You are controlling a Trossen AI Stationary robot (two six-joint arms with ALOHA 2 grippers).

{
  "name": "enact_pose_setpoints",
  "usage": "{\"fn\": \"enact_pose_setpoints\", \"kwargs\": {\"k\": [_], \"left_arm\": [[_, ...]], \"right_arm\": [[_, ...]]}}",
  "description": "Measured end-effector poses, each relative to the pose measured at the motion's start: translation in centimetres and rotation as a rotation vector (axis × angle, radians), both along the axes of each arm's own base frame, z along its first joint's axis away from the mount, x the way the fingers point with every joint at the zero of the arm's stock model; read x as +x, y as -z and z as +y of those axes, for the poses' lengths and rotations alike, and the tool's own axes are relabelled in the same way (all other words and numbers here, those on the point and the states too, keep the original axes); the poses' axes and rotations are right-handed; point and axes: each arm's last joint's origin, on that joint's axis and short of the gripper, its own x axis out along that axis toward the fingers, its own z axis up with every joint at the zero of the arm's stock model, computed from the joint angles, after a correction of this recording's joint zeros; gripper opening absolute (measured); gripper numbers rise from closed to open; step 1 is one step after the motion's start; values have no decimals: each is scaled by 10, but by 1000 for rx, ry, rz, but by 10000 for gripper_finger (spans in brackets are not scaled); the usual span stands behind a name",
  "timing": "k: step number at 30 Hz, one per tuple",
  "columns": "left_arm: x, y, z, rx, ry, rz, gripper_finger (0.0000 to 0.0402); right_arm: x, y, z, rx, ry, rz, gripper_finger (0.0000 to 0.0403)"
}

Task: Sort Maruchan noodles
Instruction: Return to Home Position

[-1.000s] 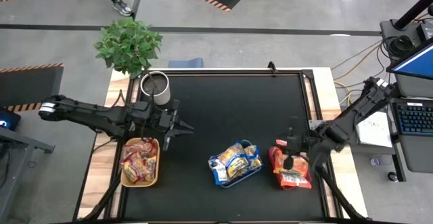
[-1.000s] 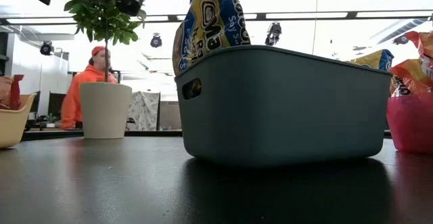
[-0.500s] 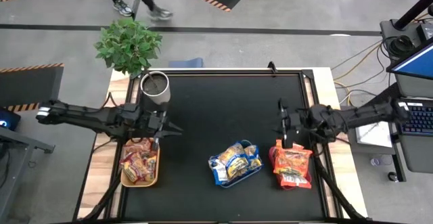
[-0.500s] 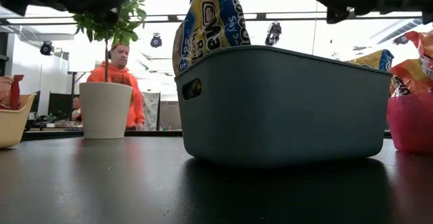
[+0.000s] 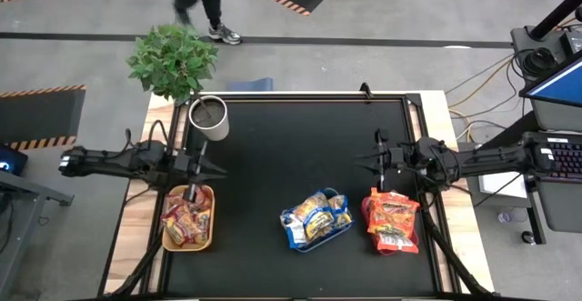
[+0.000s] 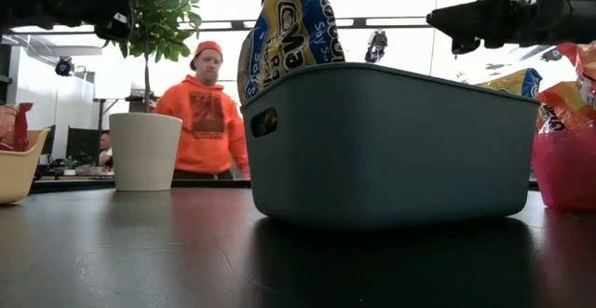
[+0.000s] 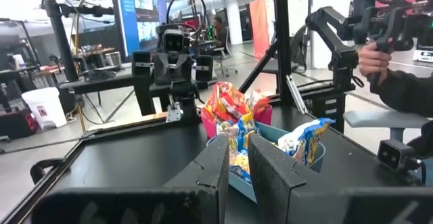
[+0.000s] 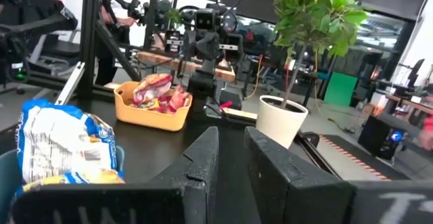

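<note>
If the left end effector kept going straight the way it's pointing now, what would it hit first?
Probably nothing on the table: the left end effector points across bare mat toward the right end effector, above the blue bin. Depth is uncertain.

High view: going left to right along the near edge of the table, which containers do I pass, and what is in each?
Yellow tray with red/maroon packets → blue tray with blue-and-yellow packets → red tray with orange packets.

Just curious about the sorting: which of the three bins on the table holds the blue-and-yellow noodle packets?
The middle one, the blue bin. It holds the blue-and-yellow packets, while the yellow bin at the left holds red ones and the pink bin at the right holds orange ones.
</note>
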Motion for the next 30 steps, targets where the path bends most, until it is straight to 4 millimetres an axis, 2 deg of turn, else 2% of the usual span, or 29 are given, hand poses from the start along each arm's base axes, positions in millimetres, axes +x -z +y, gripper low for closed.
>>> {"fn": "enact_pose_setpoints", "kwargs": {"k": [6, 11, 13, 16, 21, 30], "left_arm": [[-7, 19, 1, 9, 0, 3, 40], [-4, 59, 0, 44, -1, 111, 40], [-2, 68, 1, 20, -22, 72, 40], [-2, 65, 1, -49, -38, 67, 40], [-5, 54, 2, -2, -39, 4, 40], [-8, 60, 2, -37, -34, 37, 40]], "right_arm": [[-3, 13, -1, -15, 7, 14, 65], [-8, 37, -3, -40, 30, 87, 62], [-12, 44, -5, -30, 44, 77, 60], [-13, 40, -7, -1, 58, 7, 59], [-14, 37, -8, 2, 60, -23, 59], [-15, 41, -16, 36, 116, 9, 59]]}}
